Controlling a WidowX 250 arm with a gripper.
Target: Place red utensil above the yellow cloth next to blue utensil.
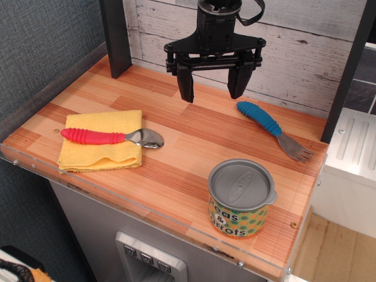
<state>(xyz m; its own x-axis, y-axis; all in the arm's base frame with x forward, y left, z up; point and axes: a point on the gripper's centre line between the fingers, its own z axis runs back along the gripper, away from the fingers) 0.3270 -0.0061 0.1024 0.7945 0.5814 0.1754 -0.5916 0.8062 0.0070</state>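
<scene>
observation.image: can (pixel 241 198) near blue utensil (pixel 274 128)

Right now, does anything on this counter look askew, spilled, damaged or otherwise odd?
Nothing spilled or damaged. The red utensil lies across the yellow cloth, its bowl hanging off the right edge. The cloth sits slightly crooked. The blue utensil lies far right. The gripper hangs open above.

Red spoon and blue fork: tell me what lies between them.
Only bare wooden tabletop separates red spoon and blue fork in this single view.

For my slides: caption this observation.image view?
Open gripper hangs above table; red utensil on yellow cloth, blue utensil apart.
</scene>
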